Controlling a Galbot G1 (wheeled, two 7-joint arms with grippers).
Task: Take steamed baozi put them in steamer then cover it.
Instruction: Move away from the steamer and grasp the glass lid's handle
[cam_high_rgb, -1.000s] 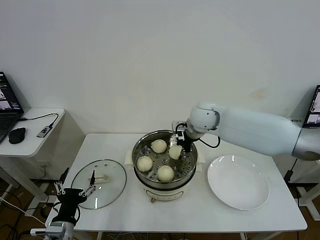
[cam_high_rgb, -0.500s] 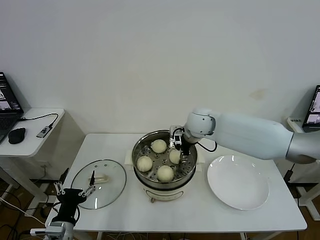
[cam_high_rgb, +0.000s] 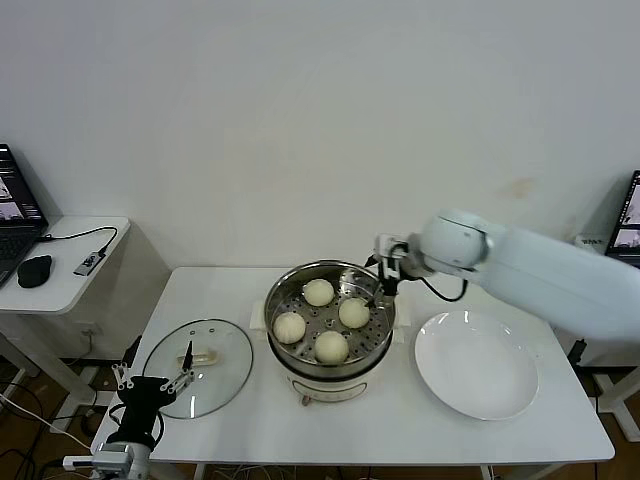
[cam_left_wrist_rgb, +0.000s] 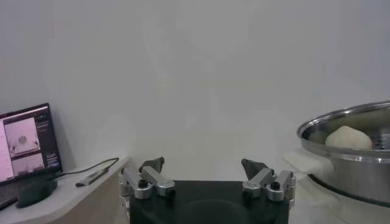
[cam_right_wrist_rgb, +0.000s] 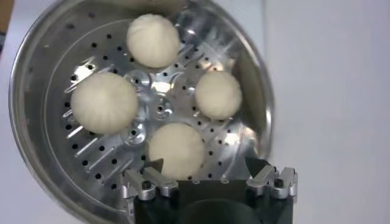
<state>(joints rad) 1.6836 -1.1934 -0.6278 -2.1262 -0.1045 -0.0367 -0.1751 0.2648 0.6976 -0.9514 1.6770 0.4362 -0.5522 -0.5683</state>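
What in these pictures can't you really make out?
- Head view: the steamer's inside wall nearest the camera, hidden by its own rim.
- Left wrist view: the steamer cut off by the picture's edge; one baozi shows.
- Head view: the laptop cut by the edge, its screen too small to read.

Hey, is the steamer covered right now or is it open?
Open. The steamer shows four steamed baozi on its tray, and the cover lies flat on the table to its left.

Left tool (cam_left_wrist_rgb: 204, 173) open and empty, steamer (cam_left_wrist_rgb: 350, 155) beside it — four baozi (cam_left_wrist_rgb: 348, 137) inside, monitor (cam_left_wrist_rgb: 25, 141) beyond
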